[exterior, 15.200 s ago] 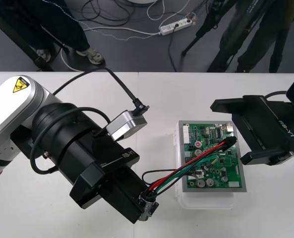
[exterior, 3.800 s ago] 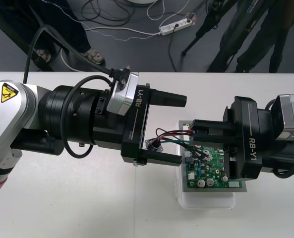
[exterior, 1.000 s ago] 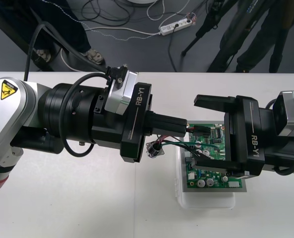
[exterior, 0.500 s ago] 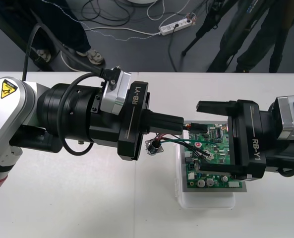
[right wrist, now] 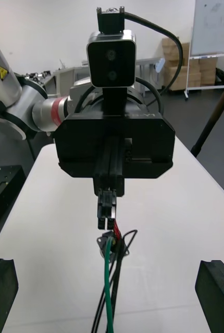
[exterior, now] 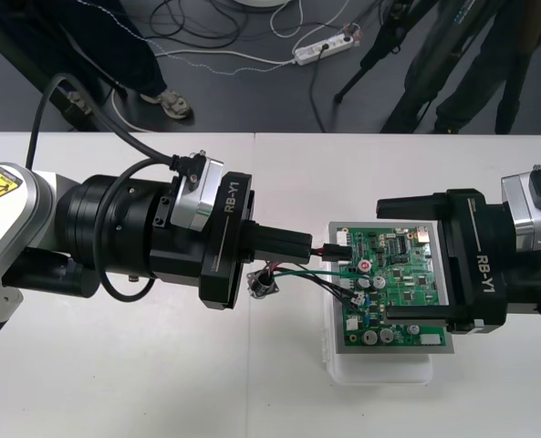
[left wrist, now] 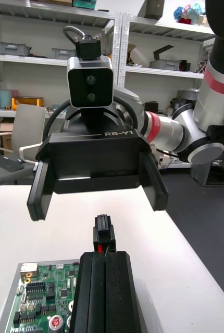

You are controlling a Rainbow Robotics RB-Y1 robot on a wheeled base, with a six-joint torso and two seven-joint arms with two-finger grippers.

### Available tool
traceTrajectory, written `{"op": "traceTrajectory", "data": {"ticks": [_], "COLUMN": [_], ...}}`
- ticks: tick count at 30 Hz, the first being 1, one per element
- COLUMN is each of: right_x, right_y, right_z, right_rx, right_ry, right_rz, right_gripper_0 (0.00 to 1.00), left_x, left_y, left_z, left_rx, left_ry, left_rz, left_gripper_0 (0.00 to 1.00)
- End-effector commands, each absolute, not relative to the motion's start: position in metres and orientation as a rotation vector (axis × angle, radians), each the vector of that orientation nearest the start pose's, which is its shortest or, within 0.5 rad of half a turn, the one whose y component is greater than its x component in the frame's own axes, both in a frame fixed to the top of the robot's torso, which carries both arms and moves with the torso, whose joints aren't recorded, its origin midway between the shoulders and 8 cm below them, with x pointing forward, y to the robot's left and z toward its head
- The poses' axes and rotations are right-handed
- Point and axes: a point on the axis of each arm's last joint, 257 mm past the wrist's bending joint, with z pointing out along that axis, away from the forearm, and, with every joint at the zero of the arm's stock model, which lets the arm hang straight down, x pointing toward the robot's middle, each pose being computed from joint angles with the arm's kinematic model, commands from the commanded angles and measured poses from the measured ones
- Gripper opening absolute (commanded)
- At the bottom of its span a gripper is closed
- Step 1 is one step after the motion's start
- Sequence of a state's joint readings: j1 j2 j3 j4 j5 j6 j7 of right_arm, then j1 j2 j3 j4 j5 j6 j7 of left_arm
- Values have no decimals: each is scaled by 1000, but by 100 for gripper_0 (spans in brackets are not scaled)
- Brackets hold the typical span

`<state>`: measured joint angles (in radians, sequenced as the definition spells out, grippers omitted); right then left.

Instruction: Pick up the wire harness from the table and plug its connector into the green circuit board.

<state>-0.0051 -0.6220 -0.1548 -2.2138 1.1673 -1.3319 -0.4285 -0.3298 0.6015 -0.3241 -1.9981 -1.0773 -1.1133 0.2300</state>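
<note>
The pale table (exterior: 115,383) lies nearest, then the white base (exterior: 379,370) carrying the green circuit board (exterior: 398,287). The left gripper (exterior: 308,246) is clamped on the wires just behind the harness's plug (left wrist: 104,235) at the board's edge, with the socket (exterior: 262,286) hanging beside it. The right gripper (exterior: 386,261) stands spread wide over the board. I'd square the plug up first, then push gently.

Bright, even light fr above; soft shadows on table (exterior: 115,374).
</note>
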Motion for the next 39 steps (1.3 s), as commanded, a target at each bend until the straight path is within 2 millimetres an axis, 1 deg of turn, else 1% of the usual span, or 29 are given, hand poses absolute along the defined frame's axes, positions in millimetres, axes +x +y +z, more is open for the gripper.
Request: {"op": "traceTrajectory", "data": {"ticks": [1,8,12,16,19,24,27,33,37,39], "right_x": [288,293,294,290,290,294,305,327,332,336], "right_y": [-104,-115,-122,-130,-138,-159,-168,-181,-188,-195], "right_z": [-54,-62,-71,-81,-89,-106,-108,-105,-110,-118], "right_rx": [-1402,-1424,-1452,-1458,-1468,-1536,-1533,-1538,-1559,-1584], "right_ry": [1278,1343,1394,1485,1548,1626,1653,1662,1676,1692], "right_rz": [823,786,764,783,769,675,603,469,417,362], "right_gripper_0": [100,100,100,100,100,100,100,100,100,100], "left_x": [283,289,291,297,300,304,305,305,306,308], "left_y": [-12,-7,-3,3,8,17,22,30,34,36], "left_z": [-55,-64,-71,-78,-85,-98,-104,-118,-124,-128], "left_rx": [1460,1449,1452,1462,1472,1490,1497,1515,1520,1522], "left_ry": [895,912,914,882,865,839,829,831,836,838], "left_rz": [-1033,-1022,-1040,-1029,-1022,-1027,-1028,-1041,-1047,-1042], "left_gripper_0": [0,0,0,0,0,0,0,0,0,0]}}
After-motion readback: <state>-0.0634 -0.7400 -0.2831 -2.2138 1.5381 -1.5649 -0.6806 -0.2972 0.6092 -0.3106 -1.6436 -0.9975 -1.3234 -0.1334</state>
